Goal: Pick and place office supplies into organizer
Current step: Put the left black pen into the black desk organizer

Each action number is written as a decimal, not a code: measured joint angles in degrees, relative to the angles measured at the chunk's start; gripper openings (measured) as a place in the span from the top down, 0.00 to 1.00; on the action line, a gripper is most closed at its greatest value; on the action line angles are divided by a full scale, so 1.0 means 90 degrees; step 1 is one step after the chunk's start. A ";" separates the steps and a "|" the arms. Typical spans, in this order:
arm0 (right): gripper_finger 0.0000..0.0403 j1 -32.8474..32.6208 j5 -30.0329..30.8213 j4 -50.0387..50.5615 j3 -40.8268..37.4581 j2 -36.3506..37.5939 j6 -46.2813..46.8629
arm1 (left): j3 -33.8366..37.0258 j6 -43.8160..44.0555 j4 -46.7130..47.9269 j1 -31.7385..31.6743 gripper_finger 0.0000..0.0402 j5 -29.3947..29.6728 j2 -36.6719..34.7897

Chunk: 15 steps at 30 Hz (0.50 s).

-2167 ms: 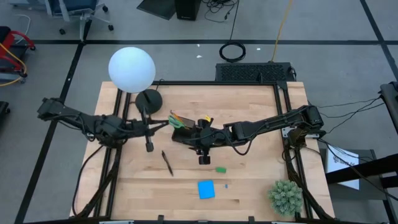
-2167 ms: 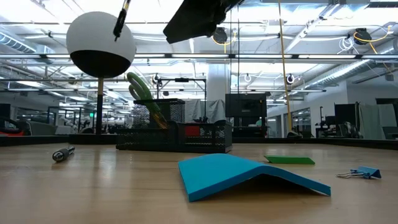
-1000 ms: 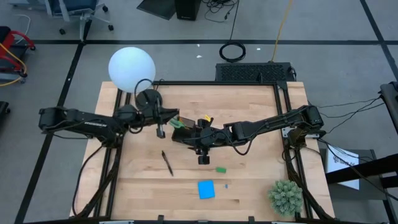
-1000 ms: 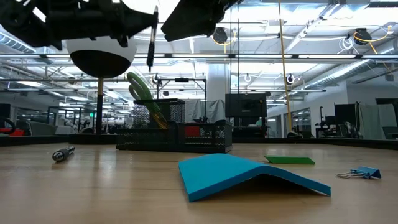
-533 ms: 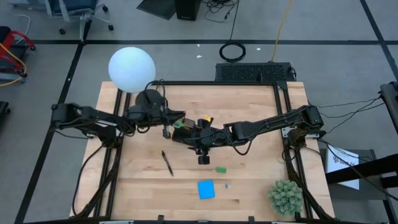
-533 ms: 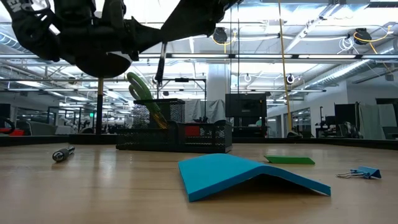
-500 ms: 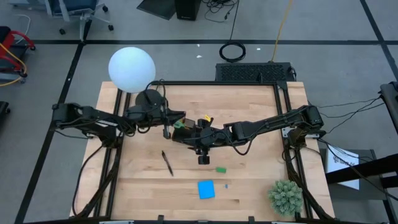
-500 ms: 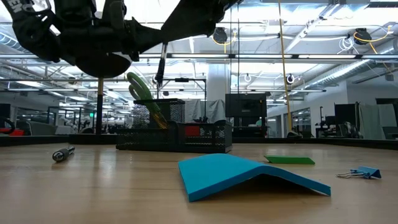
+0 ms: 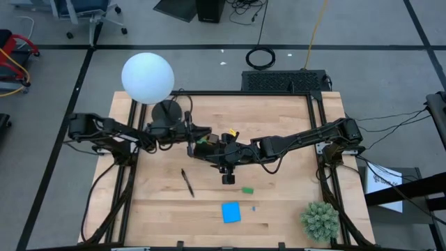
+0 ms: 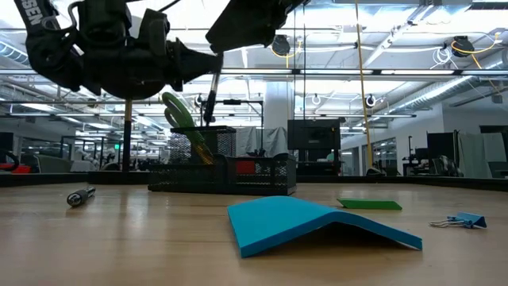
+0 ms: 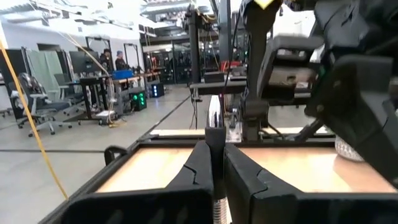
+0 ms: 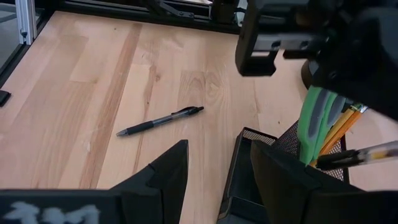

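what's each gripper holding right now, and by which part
The left gripper is shut on a pen, gripping its upper end above the organizer. The right gripper holds nothing.

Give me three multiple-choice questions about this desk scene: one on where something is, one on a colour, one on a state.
1. Where is the loose pen?
A. in the organizer
B. on the table
C. under the plant

2. What colour is the sticky-note pad?
A. blue
B. red
C. white

3. What are the left gripper fingers doing?
A. spread wide
B. shut on a pen
C. gripping scissors

Answers:
1 B, it lies on bare wood.
2 A, plainly blue in the high view.
3 B, the held pen hangs above the organizer.
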State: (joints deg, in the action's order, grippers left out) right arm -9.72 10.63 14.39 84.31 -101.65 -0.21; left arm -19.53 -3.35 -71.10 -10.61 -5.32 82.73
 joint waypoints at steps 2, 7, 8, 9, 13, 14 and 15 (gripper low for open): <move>0.59 0.0000 0.0000 0.0000 0.0000 0.0000 0.0000 | 0.0000 0.0041 -0.0019 0.0000 0.98 0.0005 0.0097; 0.59 0.0000 0.0000 0.0000 0.0000 0.0000 0.0000 | -0.0001 0.0072 -0.0303 0.0000 0.99 0.0002 0.0361; 0.59 0.0000 0.0000 0.0000 0.0000 0.0000 0.0000 | -0.0002 0.0108 -0.0374 0.0000 0.99 -0.0003 0.0427; 0.59 0.0000 0.0000 0.0000 0.0000 0.0000 0.0000 | -0.0002 0.0128 -0.0410 0.0000 0.98 -0.0003 0.0473; 0.59 0.0000 0.0000 0.0000 0.0000 0.0000 0.0000 | -0.0005 0.0107 -0.0469 0.0000 0.99 -0.0003 0.0614; 0.59 0.0000 0.0000 0.0000 0.0000 0.0000 0.0000 | -0.0005 0.0107 -0.0438 -0.0002 0.99 -0.0005 0.0633; 0.59 0.0000 0.0000 0.0000 0.0000 0.0000 0.0000 | -0.0005 0.0107 -0.0444 -0.0002 0.99 -0.0005 0.0653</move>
State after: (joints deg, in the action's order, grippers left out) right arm -9.72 10.63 14.39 84.31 -101.65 -0.21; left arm -19.57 -2.39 -75.09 -10.63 -5.37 88.60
